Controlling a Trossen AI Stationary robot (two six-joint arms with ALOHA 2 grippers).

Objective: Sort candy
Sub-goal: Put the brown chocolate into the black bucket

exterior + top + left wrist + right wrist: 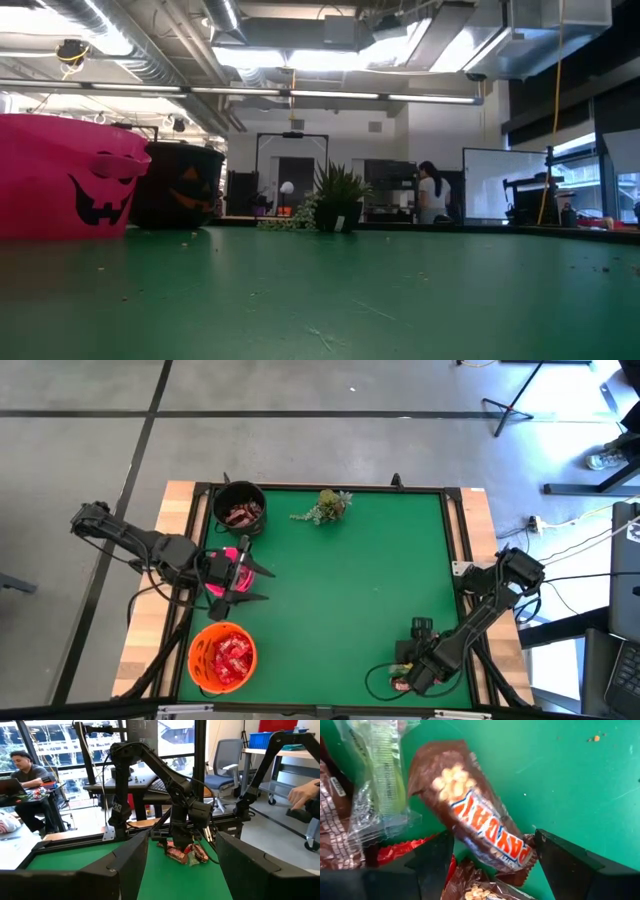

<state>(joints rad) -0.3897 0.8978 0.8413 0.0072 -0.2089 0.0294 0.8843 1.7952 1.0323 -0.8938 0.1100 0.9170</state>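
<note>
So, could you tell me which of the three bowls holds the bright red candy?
The orange plastic bowl; the black bowl holds brown bars, unlike the pink one.

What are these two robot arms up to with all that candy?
They are sorting sweets into bowls. The right claw is down over a small pile of candy at the table's near right corner, open around a brown PayDay bar. The left claw hovers open by the pink bucket. The black bowl holds dark bars and the orange bowl holds red packets.

Bright ceiling glare, blurred close-up candy (485,832)
</note>
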